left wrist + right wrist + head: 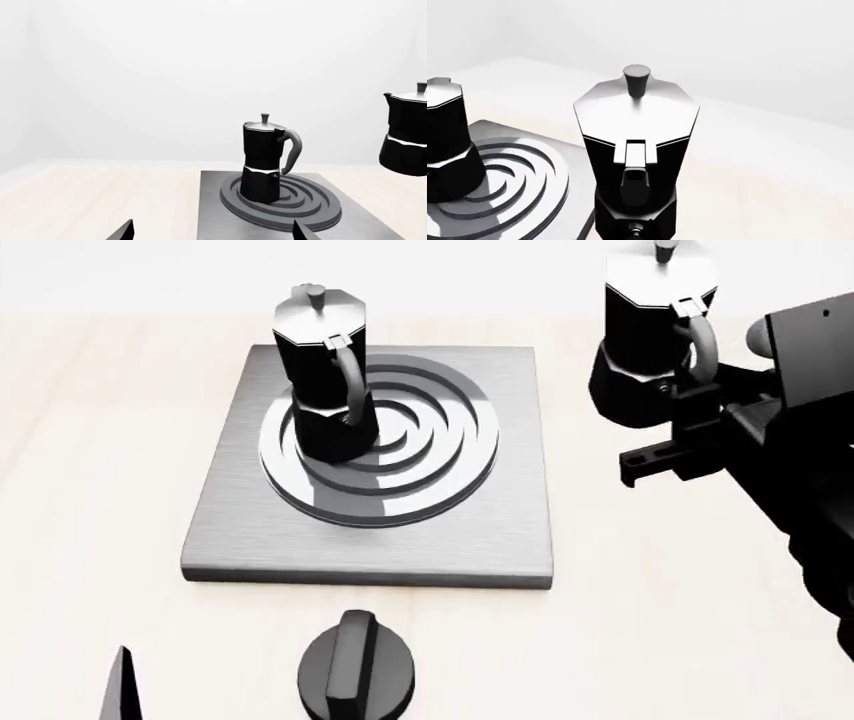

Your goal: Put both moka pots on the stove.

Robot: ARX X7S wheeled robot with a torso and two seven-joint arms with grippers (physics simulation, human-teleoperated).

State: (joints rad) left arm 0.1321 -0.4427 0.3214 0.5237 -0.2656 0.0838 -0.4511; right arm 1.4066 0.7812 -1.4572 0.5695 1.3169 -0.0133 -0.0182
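Standing moka pot (327, 370) on burner's left, right half seemingly free

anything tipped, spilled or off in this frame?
Nothing spilled or damaged. One moka pot stands upright on the stove burner. The second moka pot is off the stove, appears lifted above the table by the right gripper at its handle, roughly upright.

The right arm (787, 430) is matte black and blocky, its pincer (667, 455) built of angular black bars.
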